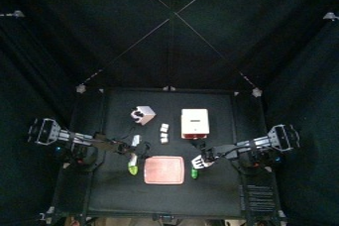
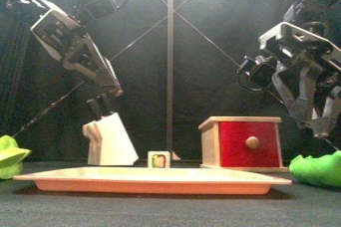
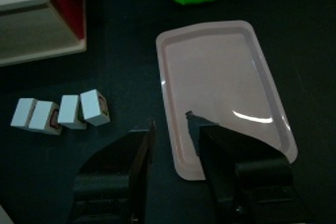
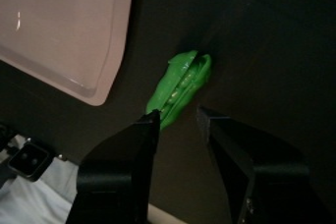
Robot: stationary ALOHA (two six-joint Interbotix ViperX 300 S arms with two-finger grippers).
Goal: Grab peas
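Our right hand [image 4: 178,120] hangs wide open and empty over the peas [image 4: 180,81], lying on the surface beside the pink tray's [image 4: 66,41] right edge; the pod's length runs between our fingers.

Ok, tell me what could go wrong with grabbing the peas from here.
1. The peas lie close beside the pink tray, so a finger of the open right gripper might come down on the tray's rim.
2. The peas lie at a slant in the right wrist view; a misaligned gripper could push them away instead of closing on them.
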